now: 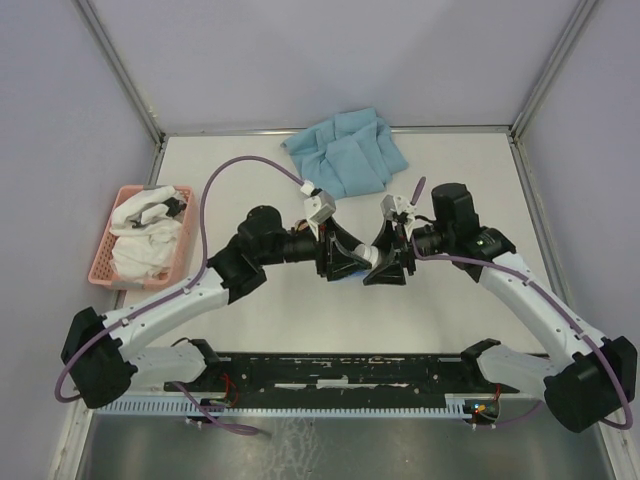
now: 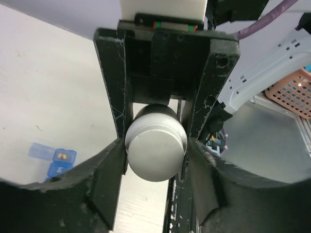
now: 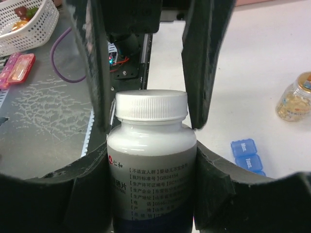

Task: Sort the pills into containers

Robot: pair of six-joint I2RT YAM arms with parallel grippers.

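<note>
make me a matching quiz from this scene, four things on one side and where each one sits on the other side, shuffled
Things
1. white bottle
2. pink basket
3. blue cloth
4. pill organiser

Places
A. at the far edge of the table
B. lying flat on the table near the bottle
C. gripped by the right gripper at its body, with the left gripper open around its cap
D. at the table's left edge, with white cloths inside

Pairs: 1-C, 2-D, 3-A, 4-B
</note>
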